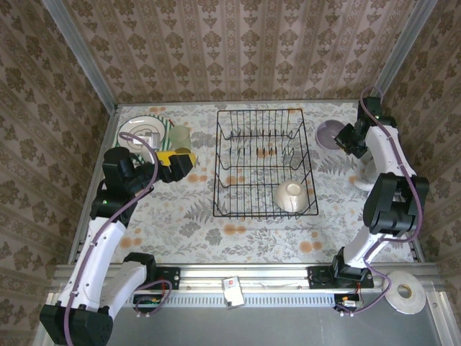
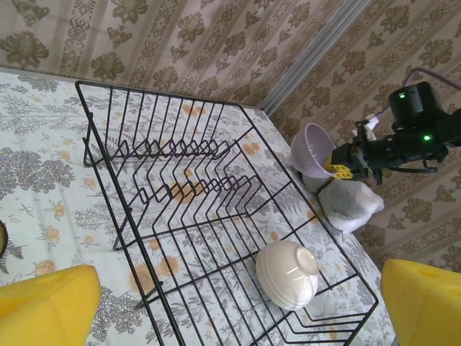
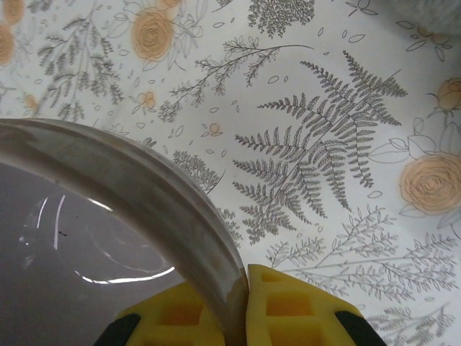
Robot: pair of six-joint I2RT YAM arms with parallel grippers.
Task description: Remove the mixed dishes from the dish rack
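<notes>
Unloading nearly complete: right hand point(image 1: 346, 137) clamped on lilac bowl point(image 1: 328, 134) rim, right of dish rack point(image 1: 263, 162); left hand point(image 1: 184, 163) open, empty. Plates point(image 1: 137, 133) out, far-left counter point(image 1: 252, 238). To do: cream bowl point(image 1: 292, 196) in rack.

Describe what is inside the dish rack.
In the dish rack, one cream bowl lies at the near right corner, base showing. The plate slots stand bare, with tablecloth visible through the wires. Whatever is beneath the bowl is hidden.

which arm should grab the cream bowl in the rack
Probably left: the left gripper is open and empty beside the dish rack; the right gripper is clamped on the lilac bowl.
</notes>
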